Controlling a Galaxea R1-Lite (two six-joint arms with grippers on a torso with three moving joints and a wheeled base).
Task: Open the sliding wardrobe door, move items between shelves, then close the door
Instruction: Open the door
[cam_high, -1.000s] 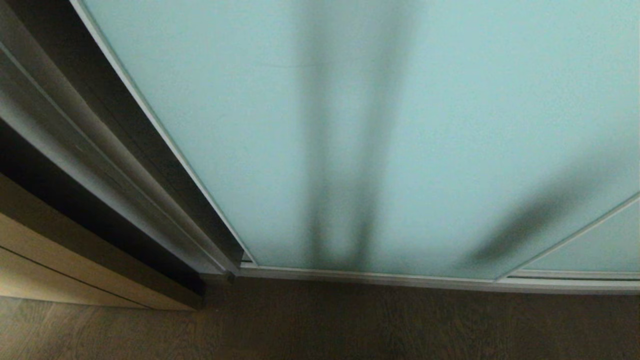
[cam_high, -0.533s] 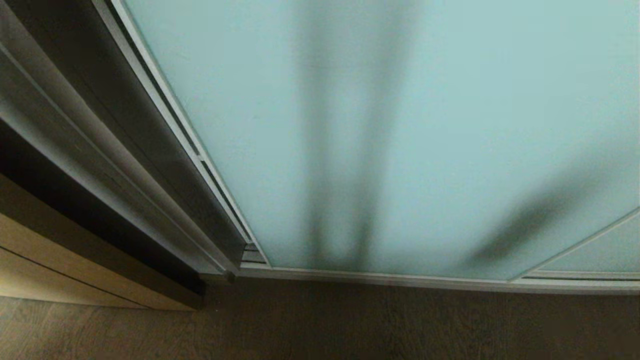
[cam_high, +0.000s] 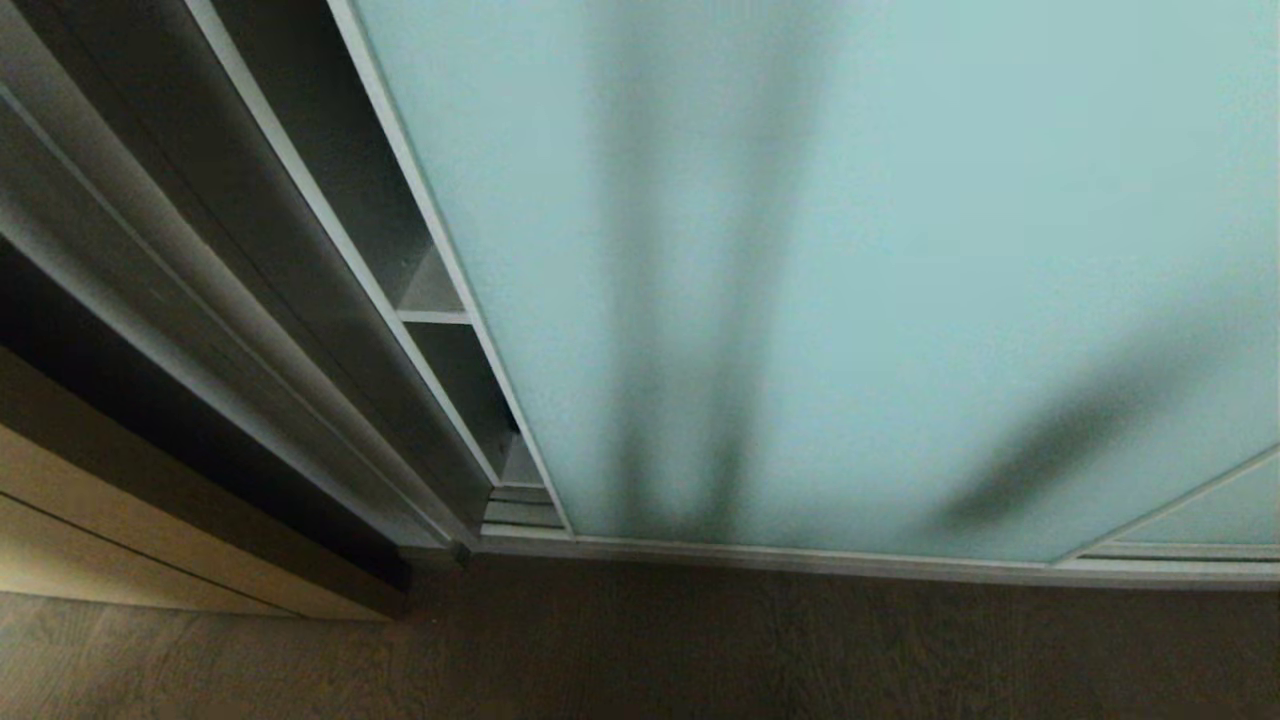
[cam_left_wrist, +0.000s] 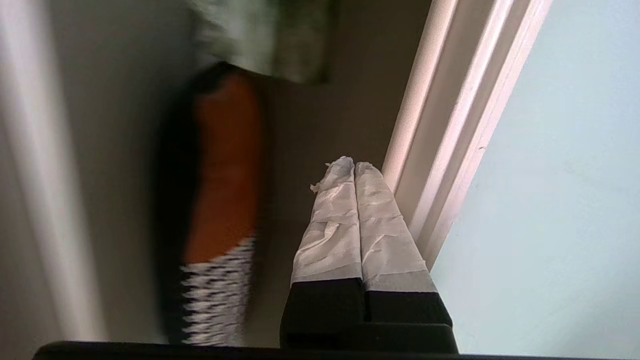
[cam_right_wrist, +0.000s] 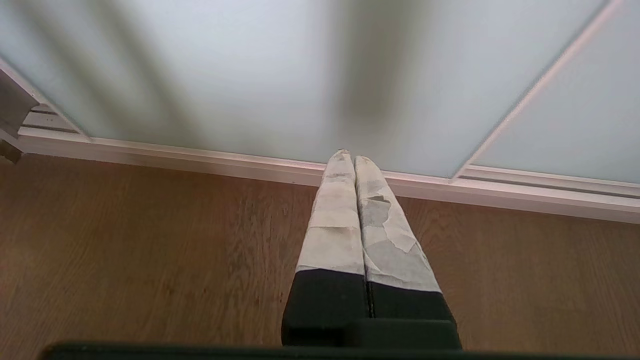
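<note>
The frosted aqua-green glass sliding wardrobe door (cam_high: 850, 270) stands partly open, baring white laminate shelves (cam_high: 432, 316). Left gripper (cam_left_wrist: 354, 165), fingers pressed together, is at its silver frame (cam_left_wrist: 450, 150); right gripper (cam_right_wrist: 348, 156), pressed together, hangs over the wooden floor (cam_right_wrist: 150, 250). No writing is legible.

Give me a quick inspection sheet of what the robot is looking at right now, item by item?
Surface: brown wood-look floor in front of the wardrobe.
Job's things: sliding wardrobe door, frosted aqua glass, partly open, a gap at its left edge; shelves show in the gap.
Clutter: blurred orange, black and patterned items inside, kind unclear.
Grippers: left pincer shut, empty, beside the door's frame edge; right pincer shut, empty, above the floor, pointing at the bottom rail.
Cables: nothing seen.
Surroundings: pale wooden furniture to the left; second glass panel to the right.
</note>
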